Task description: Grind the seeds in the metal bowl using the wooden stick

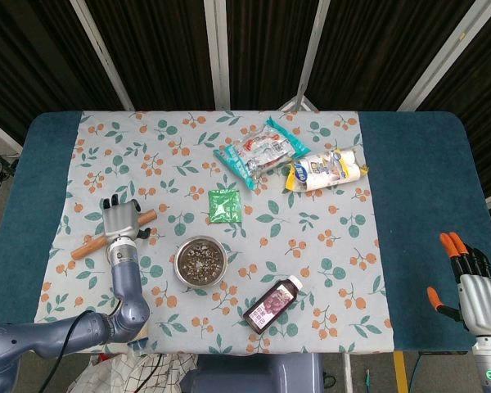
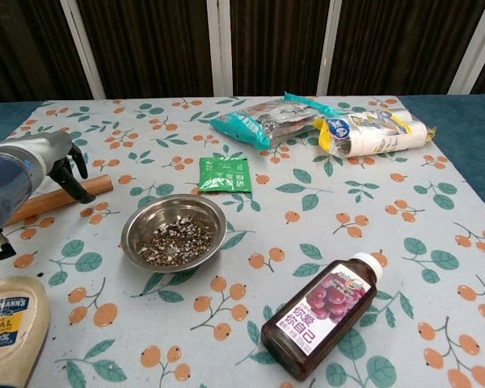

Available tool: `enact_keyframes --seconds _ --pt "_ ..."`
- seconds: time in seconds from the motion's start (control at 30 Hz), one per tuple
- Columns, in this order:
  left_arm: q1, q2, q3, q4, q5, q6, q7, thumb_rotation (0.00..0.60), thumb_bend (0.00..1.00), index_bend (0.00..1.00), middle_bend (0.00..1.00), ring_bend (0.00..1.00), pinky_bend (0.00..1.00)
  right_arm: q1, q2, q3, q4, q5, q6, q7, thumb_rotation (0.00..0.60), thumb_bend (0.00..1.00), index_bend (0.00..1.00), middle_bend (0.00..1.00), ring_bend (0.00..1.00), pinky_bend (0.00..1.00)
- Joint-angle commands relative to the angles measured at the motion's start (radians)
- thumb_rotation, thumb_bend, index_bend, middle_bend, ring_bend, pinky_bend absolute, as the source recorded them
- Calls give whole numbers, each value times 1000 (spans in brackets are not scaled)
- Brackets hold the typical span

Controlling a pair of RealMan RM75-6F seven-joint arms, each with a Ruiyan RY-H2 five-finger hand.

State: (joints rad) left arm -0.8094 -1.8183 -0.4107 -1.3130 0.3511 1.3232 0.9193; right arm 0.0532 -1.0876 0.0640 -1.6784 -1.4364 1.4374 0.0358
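My left robot hand (image 1: 121, 220) sits over the stick (image 1: 91, 244), which lies slantwise on the desk (image 1: 409, 205) near its left edge; from the head view the stick's ends stick out on both sides of my palm. In the chest view my dark fingers (image 2: 74, 179) curl down around the stick's far end, touching it, but I cannot tell whether I have actually clasped it. My forearm reaches in from the lower left, palm down. Below it lies a mayonnaise bottle (image 2: 6, 327). Just right of the stick is the bowl (image 1: 201, 260), upright with seeds (image 2: 176, 240) in it, apart from my hand. Far right, at the desk's near corner, my right robot hand (image 1: 473, 286) is held upright, fingers spread, grasping nothing
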Motion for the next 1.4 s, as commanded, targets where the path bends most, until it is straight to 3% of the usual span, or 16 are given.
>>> enact_keyframes --seconds 0.03,0.93,1.1,1.4 --pt "1 -3 -5 6 -3 -3 -3 600 364 392 414 76 63 0 0 0 -1 0 0 -1 600 370 0 0 0 0" --pt "5 -23 -6 32 -2 -33 6 600 440 452 440 88 63 0 -1 1 -3 4 -1 -2 600 370 0 0 0 0" --pt "6 -30 -5 35 11 -28 -3 600 512 486 523 101 63 0 -1 1 -3 5 -1 -3 600 370 0 0 0 0" --pt "10 -32 -6 34 14 -20 1 600 674 505 569 121 63 -1 -1 0 -6 5 -1 -5 600 371 0 0 0 0"
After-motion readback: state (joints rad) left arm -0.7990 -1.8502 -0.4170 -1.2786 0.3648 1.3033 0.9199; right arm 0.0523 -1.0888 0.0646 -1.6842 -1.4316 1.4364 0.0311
